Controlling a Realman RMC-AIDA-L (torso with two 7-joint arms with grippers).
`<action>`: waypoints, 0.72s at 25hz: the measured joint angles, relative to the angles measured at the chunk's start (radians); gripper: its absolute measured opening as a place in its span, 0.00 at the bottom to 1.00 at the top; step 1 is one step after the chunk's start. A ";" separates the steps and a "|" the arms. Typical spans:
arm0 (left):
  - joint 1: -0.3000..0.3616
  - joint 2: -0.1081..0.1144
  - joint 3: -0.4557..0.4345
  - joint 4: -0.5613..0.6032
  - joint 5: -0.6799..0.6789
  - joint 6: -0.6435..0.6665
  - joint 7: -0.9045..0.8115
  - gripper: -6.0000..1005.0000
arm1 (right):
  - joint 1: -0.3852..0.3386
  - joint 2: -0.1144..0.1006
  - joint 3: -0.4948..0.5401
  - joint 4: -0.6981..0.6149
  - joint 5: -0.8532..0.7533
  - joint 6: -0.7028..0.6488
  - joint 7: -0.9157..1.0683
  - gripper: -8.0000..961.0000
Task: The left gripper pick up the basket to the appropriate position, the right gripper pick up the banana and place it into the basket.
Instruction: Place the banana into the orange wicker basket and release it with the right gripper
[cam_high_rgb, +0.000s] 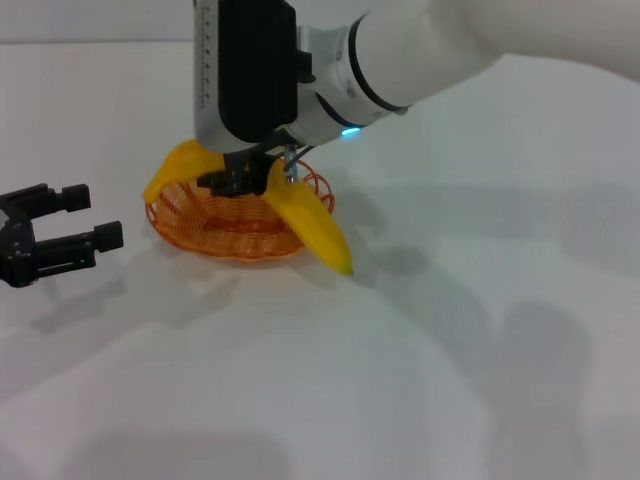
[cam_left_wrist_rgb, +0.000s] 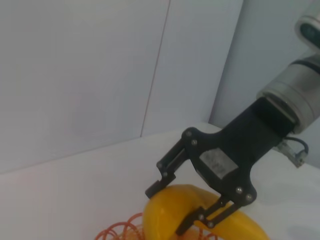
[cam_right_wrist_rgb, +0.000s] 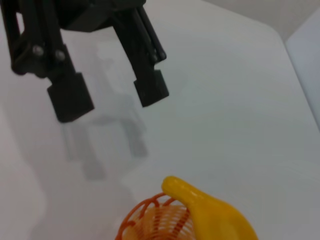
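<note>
The orange wire basket (cam_high_rgb: 205, 243) stands on the white table, left of centre. The yellow banana (cam_high_rgb: 312, 228) is held above it, with both ends sticking out past the rim. My right gripper (cam_high_rgb: 244, 180) comes down from above, its fingers closed on the banana's middle. In the left wrist view this labelled claw (cam_left_wrist_rgb: 169, 210) pinches the banana (cam_left_wrist_rgb: 242, 225) above the basket (cam_left_wrist_rgb: 117, 231). My left gripper (cam_high_rgb: 95, 217) hovers open to the left of the basket, apart from it. In the right wrist view it (cam_right_wrist_rgb: 110, 95) hangs beyond the banana's end (cam_right_wrist_rgb: 212, 212) and the basket rim (cam_right_wrist_rgb: 145, 212).
The bulky silver-white right arm (cam_high_rgb: 420, 50) reaches in from the upper right, above the basket. White table (cam_high_rgb: 450, 350) stretches all around, with a pale wall (cam_left_wrist_rgb: 75, 75) behind it.
</note>
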 joint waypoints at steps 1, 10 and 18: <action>-0.001 0.000 0.000 0.000 0.004 0.000 0.000 0.79 | 0.008 0.000 -0.002 0.000 -0.003 0.000 0.000 0.52; -0.006 -0.001 0.000 0.000 0.009 -0.002 0.000 0.79 | 0.055 0.000 -0.056 -0.007 -0.040 0.001 0.060 0.52; -0.019 0.000 0.000 -0.023 0.009 -0.009 0.000 0.79 | 0.071 0.000 -0.104 -0.003 -0.077 0.034 0.106 0.55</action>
